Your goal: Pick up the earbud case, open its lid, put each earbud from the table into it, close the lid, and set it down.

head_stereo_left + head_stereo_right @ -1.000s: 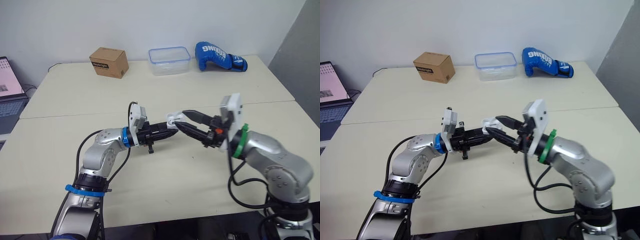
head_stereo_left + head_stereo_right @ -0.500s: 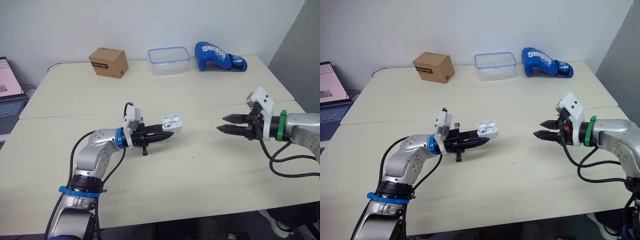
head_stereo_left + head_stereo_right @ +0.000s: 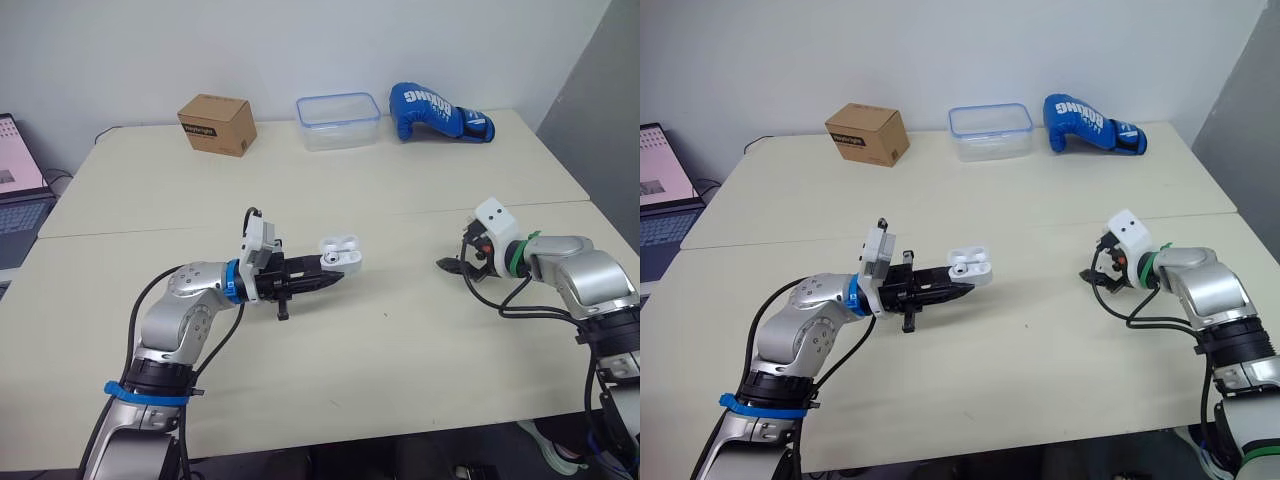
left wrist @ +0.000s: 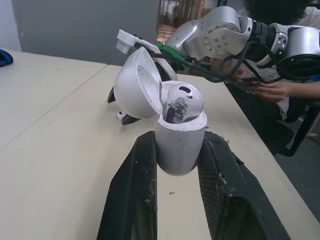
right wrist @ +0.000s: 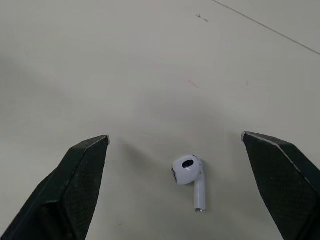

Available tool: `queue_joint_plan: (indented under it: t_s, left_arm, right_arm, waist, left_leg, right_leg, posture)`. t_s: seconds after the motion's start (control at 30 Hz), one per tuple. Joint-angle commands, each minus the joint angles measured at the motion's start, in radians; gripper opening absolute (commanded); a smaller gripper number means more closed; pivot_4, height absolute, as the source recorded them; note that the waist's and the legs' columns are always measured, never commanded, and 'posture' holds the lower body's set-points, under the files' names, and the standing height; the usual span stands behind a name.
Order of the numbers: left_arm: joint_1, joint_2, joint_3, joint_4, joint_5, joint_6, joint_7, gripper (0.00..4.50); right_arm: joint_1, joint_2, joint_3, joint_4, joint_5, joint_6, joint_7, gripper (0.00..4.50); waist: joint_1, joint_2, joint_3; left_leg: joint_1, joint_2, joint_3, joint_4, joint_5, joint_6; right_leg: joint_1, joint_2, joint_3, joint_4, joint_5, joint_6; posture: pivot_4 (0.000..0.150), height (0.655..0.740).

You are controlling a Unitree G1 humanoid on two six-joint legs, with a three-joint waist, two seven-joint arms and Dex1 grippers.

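My left gripper is shut on the white earbud case and holds it above the middle of the table. The case's lid stands open, and one earbud sits inside the case. My right gripper is low over the table at the right, tilted down, with its fingers wide open. A second white earbud lies on the table between and just beyond those fingers, touching neither.
Along the far edge stand a cardboard box, a clear plastic container and a blue boxing glove. A laptop sits off the table's left side. A person's hand shows beyond the right arm.
My right gripper has pulled away from the case, swung right and dropped low over the table, open above the loose earbud. The left gripper keeps hold of the open case.
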Motion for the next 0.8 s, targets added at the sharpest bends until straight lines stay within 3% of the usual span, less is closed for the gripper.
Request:
queue_joint_plan:
  t_s: [0.03, 0.23, 0.33, 0.4, 0.8]
  left_arm:
    - [0.004, 0.01, 0.027, -0.057, -0.025, -0.004, 0.01, 0.74]
    - [0.016, 0.009, 0.026, -0.075, -0.028, 0.002, 0.024, 0.74]
    - [0.018, 0.006, 0.02, -0.078, -0.028, 0.002, 0.029, 0.74]
    - [0.016, 0.006, 0.02, -0.076, -0.029, 0.003, 0.028, 0.74]
    - [0.01, 0.002, 0.015, -0.07, -0.027, 0.005, 0.028, 0.74]
  right_arm:
    - [-0.025, 0.001, -0.014, 0.027, -0.038, -0.024, 0.02, 4.46]
    - [-0.011, 0.009, -0.026, 0.046, -0.053, -0.008, 0.041, 4.46]
    - [-0.004, 0.01, -0.029, 0.039, -0.054, 0.002, 0.046, 3.94]
    - [-0.001, 0.01, -0.029, 0.037, -0.057, 0.006, 0.052, 3.27]
    - [0.012, -0.005, -0.048, 0.059, -0.083, 0.005, 0.072, 3.27]
  waist:
    - [0.0, 0.0, 0.0]
    - [0.0, 0.0, 0.0]
    - [0.0, 0.0, 0.0]
    - [0.0, 0.0, 0.0]
    - [0.0, 0.0, 0.0]
  left_leg:
    - [0.0, 0.0, 0.0, 0.0, 0.0, 0.0]
    - [0.0, 0.0, 0.0, 0.0, 0.0, 0.0]
    - [0.0, 0.0, 0.0, 0.0, 0.0, 0.0]
    - [0.0, 0.0, 0.0, 0.0, 0.0, 0.0]
    - [0.0, 0.0, 0.0, 0.0, 0.0, 0.0]
  right_leg:
    - [0.0, 0.0, 0.0, 0.0, 0.0, 0.0]
    - [0.0, 0.0, 0.0, 0.0, 0.0, 0.0]
    - [0.0, 0.0, 0.0, 0.0, 0.0, 0.0]
    - [0.0, 0.0, 0.0, 0.0, 0.0, 0.0]
    - [0.0, 0.0, 0.0, 0.0, 0.0, 0.0]
  posture:
    - [0.15, 0.7307]
    - [0.15, 0.7307]
    - [0.15, 0.7307]
    - [0.15, 0.7307]
    - [0.15, 0.7307]
